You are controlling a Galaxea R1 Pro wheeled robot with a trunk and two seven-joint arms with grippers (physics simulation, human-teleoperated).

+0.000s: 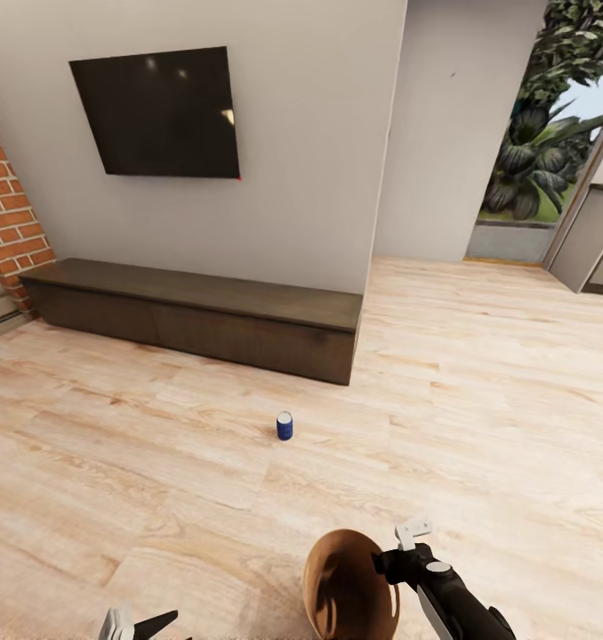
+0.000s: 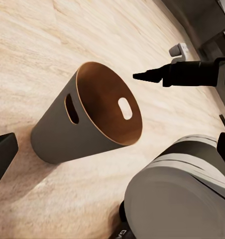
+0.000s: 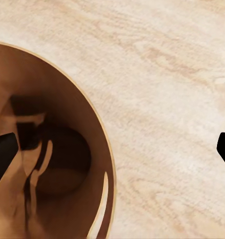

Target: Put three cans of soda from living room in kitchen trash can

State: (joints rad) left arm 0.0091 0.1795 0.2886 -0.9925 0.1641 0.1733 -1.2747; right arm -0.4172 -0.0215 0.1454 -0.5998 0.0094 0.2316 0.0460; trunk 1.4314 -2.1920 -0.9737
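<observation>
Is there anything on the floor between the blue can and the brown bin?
No. In the head view, only bare light wood floor lies between the dark blue soda can and the trash can near the right gripper.

A black flat television [image 1: 156, 113] hangs on the pale grey wall [image 1: 310, 133] before me. Below it, a long low dark-wood cabinet [image 1: 204, 316] sits on light wood plank floor [image 1: 479, 400], red brick [image 1: 8, 213] beside it.

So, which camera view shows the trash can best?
The left wrist view: the trash can shows whole there, standing on the wood floor, with its round rim and both handle holes. The head view cuts it off at the bottom edge, and the right wrist view gives just part of its rim and shiny inside.
</observation>
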